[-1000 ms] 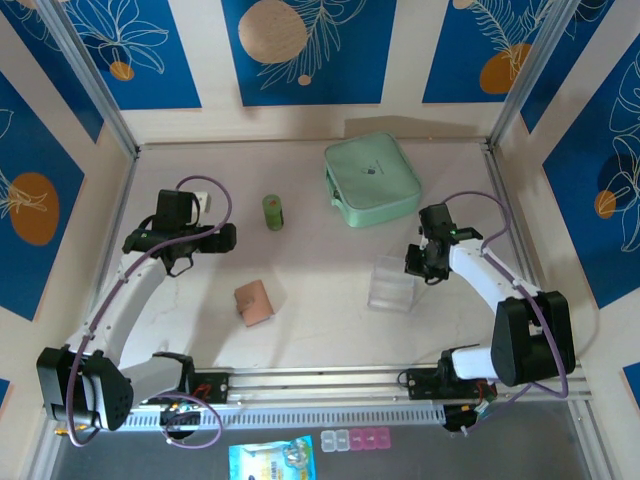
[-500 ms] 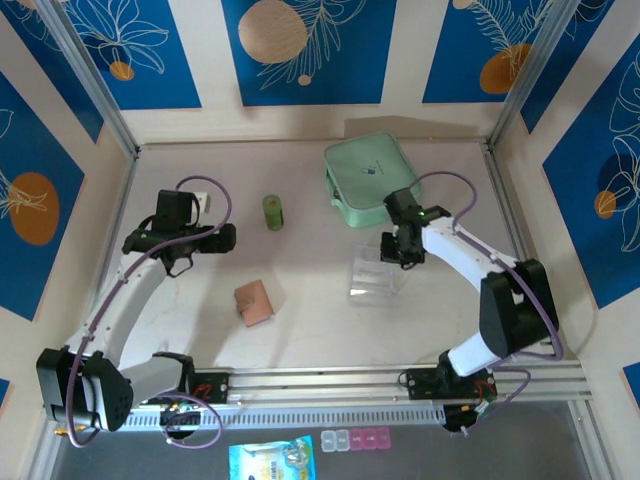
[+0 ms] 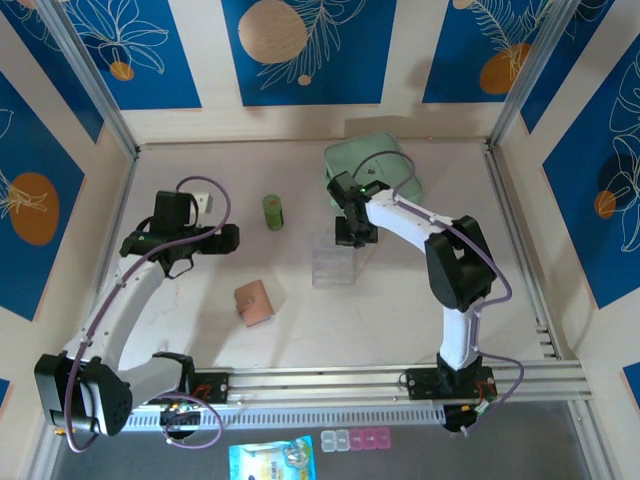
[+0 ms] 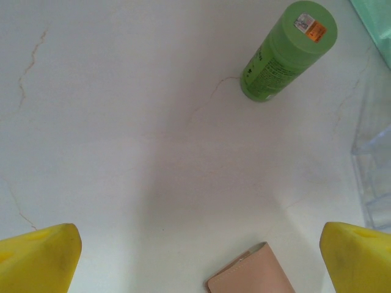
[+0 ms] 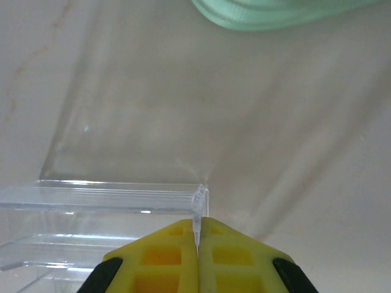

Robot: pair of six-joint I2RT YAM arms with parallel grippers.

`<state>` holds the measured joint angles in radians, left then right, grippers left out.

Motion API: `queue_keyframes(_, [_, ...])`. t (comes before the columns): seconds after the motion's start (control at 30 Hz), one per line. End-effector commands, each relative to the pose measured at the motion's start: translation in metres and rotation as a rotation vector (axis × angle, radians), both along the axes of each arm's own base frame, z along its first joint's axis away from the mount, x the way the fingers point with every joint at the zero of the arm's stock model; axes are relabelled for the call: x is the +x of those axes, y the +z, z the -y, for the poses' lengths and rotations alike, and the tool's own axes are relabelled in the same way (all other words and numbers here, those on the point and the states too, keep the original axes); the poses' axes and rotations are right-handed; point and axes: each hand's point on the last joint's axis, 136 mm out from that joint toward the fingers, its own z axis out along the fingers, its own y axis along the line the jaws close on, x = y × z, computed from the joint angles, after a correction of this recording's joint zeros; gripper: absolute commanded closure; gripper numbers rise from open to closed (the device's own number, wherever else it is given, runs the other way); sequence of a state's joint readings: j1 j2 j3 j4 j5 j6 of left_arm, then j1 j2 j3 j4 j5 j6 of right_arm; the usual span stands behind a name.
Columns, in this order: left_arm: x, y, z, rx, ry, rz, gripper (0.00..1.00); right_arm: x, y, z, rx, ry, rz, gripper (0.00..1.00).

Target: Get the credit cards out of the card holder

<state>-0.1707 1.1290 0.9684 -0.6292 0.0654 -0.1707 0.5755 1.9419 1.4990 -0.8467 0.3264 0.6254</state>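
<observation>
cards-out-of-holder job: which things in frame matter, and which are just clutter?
Job:
- small pinkish-tan leather-like card holder, closed
- left gripper, open, not touching it

Lying about:
- green cylindrical bottle
- large mint-green zip case
- clear plastic box, though the right gripper is shut on its wall

The table [image 4: 122,152] is a pale, matt, smooth top with hairline veins. The box [image 5: 116,207] is clear glossy plastic. The bottle [image 4: 287,52] is green plastic with a soft sheen. The wallet [image 4: 250,274] looks smooth, matt, leather-like. The left fingers [image 4: 40,259] are matt yellow plastic.
</observation>
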Motion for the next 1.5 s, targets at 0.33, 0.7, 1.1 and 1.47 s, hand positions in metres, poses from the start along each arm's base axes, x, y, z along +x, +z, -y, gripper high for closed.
queue_keyframes(0.33, [-0.01,-0.018,0.018,-0.077,-0.031,-0.087,0.0,-0.006,0.001,-0.011,-0.086,-0.022,-0.027,0.83])
queue_keyframes(0.7, [-0.027,-0.022,0.037,-0.125,-0.06,-0.142,0.0,-0.018,0.027,-0.01,-0.106,-0.003,0.045,0.73])
queue_keyframes(1.1, [-0.069,-0.089,0.042,-0.068,0.047,-0.38,0.0,-0.051,0.05,-0.011,0.079,0.046,0.083,0.57])
queue_keyframes(1.47, [-0.098,-0.139,0.05,0.015,0.134,-0.511,0.02,-0.07,0.058,-0.013,0.173,0.114,0.092,0.53])
